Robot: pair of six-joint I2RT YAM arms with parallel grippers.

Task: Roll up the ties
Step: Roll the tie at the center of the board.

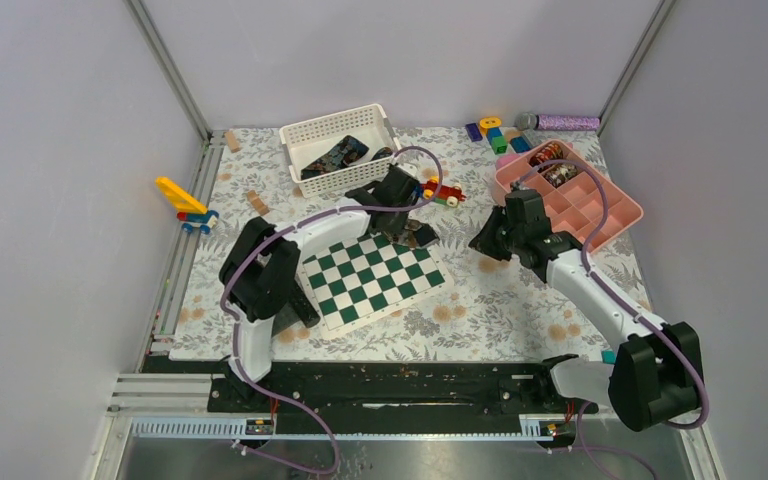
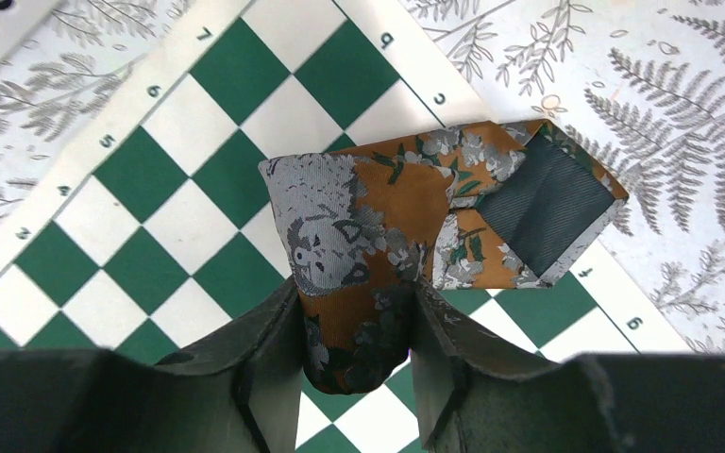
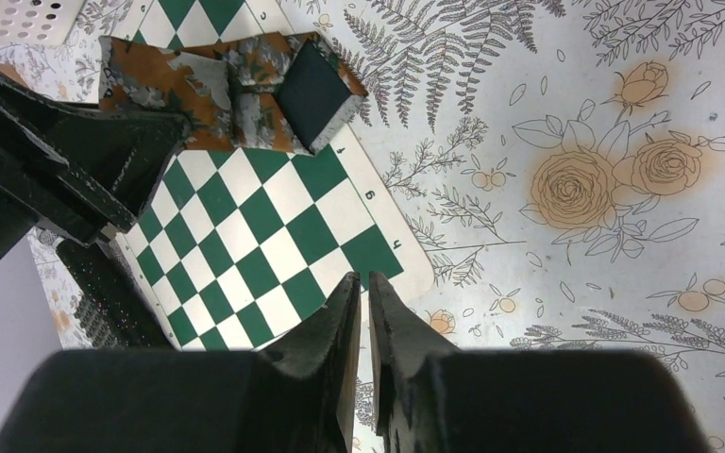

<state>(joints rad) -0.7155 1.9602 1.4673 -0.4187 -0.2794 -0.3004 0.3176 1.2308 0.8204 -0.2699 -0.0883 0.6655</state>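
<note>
The table (image 1: 520, 310) carries a floral-printed cloth. Plain grey walls with metal corner posts enclose it on three sides. A green-and-white chessboard (image 1: 360, 285) lies flat just beyond the arm bases, left of centre. Behind the chessboard's far edge stands a white basket (image 1: 332, 118) containing dark ties (image 1: 338, 155). Right of the chessboard and further back sits a pink tray (image 1: 625, 212); small dark coils (image 1: 552, 165) occupy its far compartment.

The left arm arches over the chessboard's left side and reaches to the middle of its right edge. There the left pincer (image 2: 357, 316) clamps the rounded end of a rust-and-grey floral tie (image 2: 406, 208). The tie lies folded across that edge, dark lining showing, partly on the cloth.

The right arm extends from the near right. The right pincer (image 3: 362, 293) hovers low, just right of the chessboard, jaws almost together with nothing between them.
</note>
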